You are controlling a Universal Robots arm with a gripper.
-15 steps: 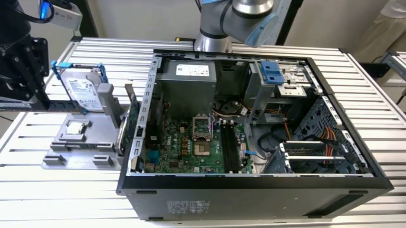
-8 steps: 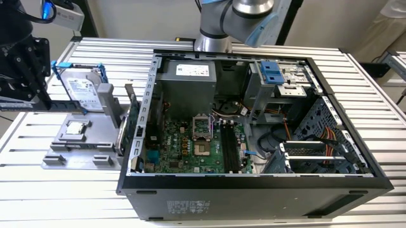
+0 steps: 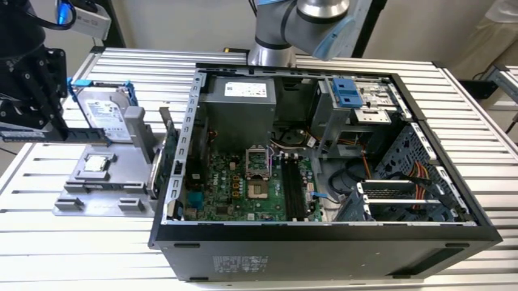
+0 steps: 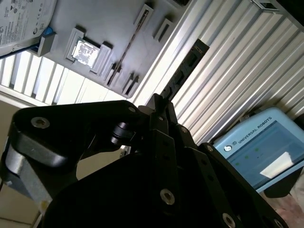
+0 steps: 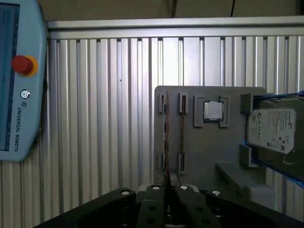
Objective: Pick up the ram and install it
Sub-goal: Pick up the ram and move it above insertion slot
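The ram (image 3: 69,136) is a thin blue stick with dark chips, held level above the grey holder plate (image 3: 97,197) at the exterior view's left. My black gripper (image 3: 50,128) is shut on it from above. In the first wrist view the ram (image 4: 186,67) (image 5: 166,137) is seen edge-on, sticking out from between the closed fingers (image 4: 159,118) (image 5: 156,202), with the holder plate (image 5: 209,147) beyond it; in the second its broad face shows against the ribbed table. The open computer case (image 3: 186,139) lies to the exterior view's right, and the dark memory slots (image 3: 293,188) on its green motherboard have nothing in them.
On the holder plate sit a small square silver CPU (image 3: 96,162) (image 5: 213,110) and a silver hard drive in a blue bracket (image 3: 105,114) (image 5: 274,130). A teach pendant (image 5: 19,80) (image 4: 259,152) lies on the ribbed aluminium table (image 3: 81,260). The arm's base (image 3: 275,36) stands behind the case.
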